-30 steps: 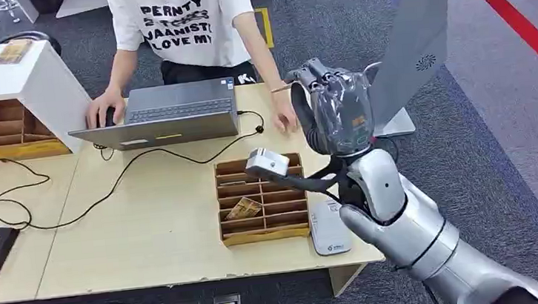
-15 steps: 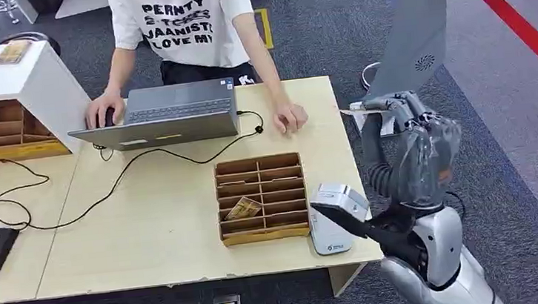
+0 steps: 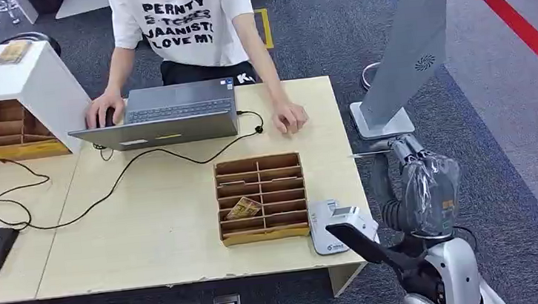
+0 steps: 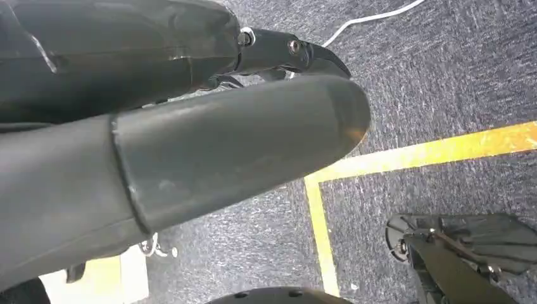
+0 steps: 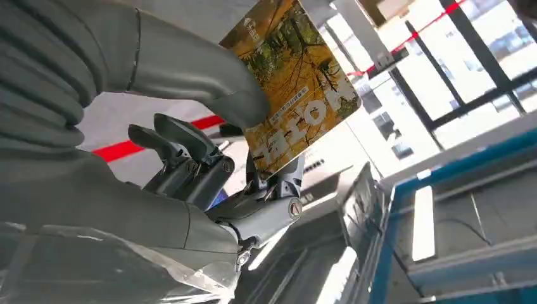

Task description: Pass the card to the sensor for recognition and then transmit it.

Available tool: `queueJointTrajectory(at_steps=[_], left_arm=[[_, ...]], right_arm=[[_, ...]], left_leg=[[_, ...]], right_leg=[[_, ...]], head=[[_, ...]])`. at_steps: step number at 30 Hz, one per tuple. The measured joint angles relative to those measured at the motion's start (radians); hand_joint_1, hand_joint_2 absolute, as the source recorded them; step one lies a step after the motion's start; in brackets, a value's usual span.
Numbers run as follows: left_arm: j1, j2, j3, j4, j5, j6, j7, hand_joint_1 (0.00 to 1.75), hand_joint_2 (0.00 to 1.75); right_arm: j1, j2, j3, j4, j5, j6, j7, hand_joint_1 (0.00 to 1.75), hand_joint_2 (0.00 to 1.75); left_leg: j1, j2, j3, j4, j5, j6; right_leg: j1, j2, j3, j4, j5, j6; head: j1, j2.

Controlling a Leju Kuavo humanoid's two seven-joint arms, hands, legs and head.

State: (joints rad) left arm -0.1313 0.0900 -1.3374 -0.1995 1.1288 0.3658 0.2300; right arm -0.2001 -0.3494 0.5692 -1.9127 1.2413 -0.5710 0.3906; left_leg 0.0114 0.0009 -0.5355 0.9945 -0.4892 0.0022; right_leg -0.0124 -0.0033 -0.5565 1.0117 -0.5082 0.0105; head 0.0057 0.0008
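my right hand [image 3: 422, 189] pinches the yellow card [image 5: 296, 82] between thumb and fingers, held flat off the table's [image 3: 169, 228] 3 o'clock edge, probably ready for the white sensor [image 3: 329, 226]. the cardboard organizer [image 3: 262, 198], at the sensor's 9 o'clock, holds one card. my left hand [image 4: 158, 145] hangs over the floor.

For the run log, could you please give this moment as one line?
right hand: pinches card | place: beside table | left hand: hangs over floor
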Motion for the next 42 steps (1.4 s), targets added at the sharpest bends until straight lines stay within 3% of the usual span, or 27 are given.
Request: queueJointTrajectory(at_steps=[6, 11, 19, 28, 34, 42], left_arm=[[0.000, 0.000, 0.011, 0.000, 0.010, 0.003, 0.011, 0.00, 0.00], [0.000, 0.000, 0.016, 0.000, 0.006, 0.000, 0.011, 0.00, 0.00], [-0.001, 0.000, 0.016, 0.000, -0.014, -0.015, 0.008, 0.00, 0.00], [-0.001, 0.000, 0.016, 0.000, -0.026, -0.024, 0.008, 0.00, 0.00], [-0.002, 0.000, 0.016, 0.000, -0.042, -0.025, 0.008, 0.00, 0.00], [-0.002, 0.000, 0.016, 0.000, -0.042, -0.024, 0.008, 0.00, 0.00]], right_arm=[[0.006, -0.016, 0.018, 0.014, -0.057, 0.191, 0.001, 1.75, 1.75], [0.001, -0.020, 0.041, 0.025, -0.124, 0.297, -0.007, 1.75, 1.75], [-0.030, -0.034, 0.080, 0.042, -0.350, 0.495, -0.040, 1.75, 1.75], [-0.097, -0.053, 0.117, 0.066, -0.435, 0.678, -0.025, 1.75, 1.75], [-0.153, -0.061, 0.146, 0.085, -0.548, 0.780, -0.012, 1.75, 1.75], [-0.233, -0.076, 0.193, 0.124, -0.629, 0.804, 0.005, 1.75, 1.75]], left_leg=[[0.000, 0.000, 0.000, 0.000, 0.000, 0.000], [0.000, 0.000, 0.000, 0.000, 0.000, 0.000], [0.000, 0.000, -0.001, 0.000, 0.000, 0.000], [0.000, 0.000, -0.001, 0.000, 0.000, 0.000], [0.000, 0.000, -0.001, 0.000, 0.000, 0.000], [0.000, 0.000, -0.001, 0.000, 0.000, 0.000]], right_leg=[[0.000, 0.000, 0.000, 0.000, 0.000, 0.000], [0.000, 0.000, 0.000, 0.000, 0.000, 0.000], [0.000, 0.000, 0.000, 0.000, 0.000, 0.000], [0.000, 0.000, 0.000, 0.000, 0.000, 0.000], [0.000, 0.000, 0.000, 0.000, 0.000, 0.000], [0.000, 0.000, 0.000, 0.000, 0.000, 0.000]], head=[[0.000, 0.000], [0.000, 0.000], [0.000, 0.000], [0.000, 0.000], [0.000, 0.000], [0.000, 0.000]])
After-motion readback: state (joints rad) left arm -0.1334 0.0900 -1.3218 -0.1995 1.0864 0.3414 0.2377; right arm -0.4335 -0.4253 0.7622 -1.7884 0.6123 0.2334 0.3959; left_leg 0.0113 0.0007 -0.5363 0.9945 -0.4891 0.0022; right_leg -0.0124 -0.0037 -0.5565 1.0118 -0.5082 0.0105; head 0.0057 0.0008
